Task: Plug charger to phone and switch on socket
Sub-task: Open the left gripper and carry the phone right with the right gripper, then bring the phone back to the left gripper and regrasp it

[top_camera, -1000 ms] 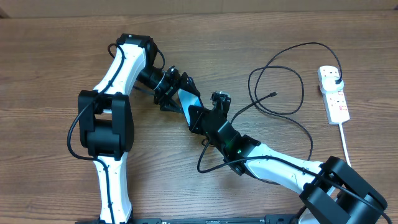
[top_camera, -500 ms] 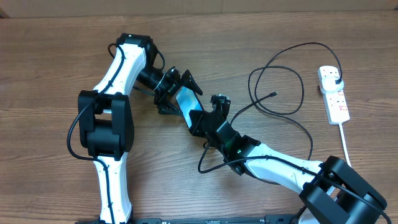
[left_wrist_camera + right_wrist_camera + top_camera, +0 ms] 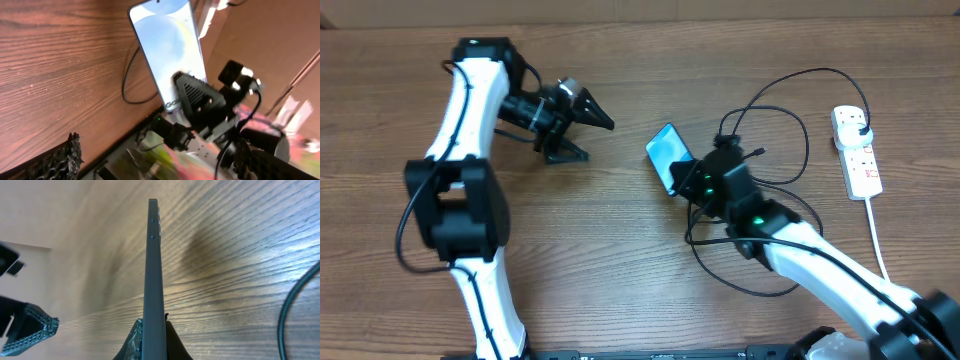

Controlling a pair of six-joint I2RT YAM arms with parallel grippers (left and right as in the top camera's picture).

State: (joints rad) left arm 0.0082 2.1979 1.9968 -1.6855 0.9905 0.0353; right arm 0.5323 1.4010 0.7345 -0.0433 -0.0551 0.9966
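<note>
Mid plug-in step: pinched the phone (image 3: 667, 155) edge-on in closed right fingers (image 3: 131, 345), with left fingers (image 3: 592, 113) wide open and empty, probably needed charger tip (image 3: 761, 152) fetched next.

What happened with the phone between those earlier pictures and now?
The left jaws opened, let go of the phone and pulled back up and to the left. The right jaws shut on the phone's lower end and carried it to the right, toward the black cable. The power strip and the cable's big loops stayed where they were.
</note>
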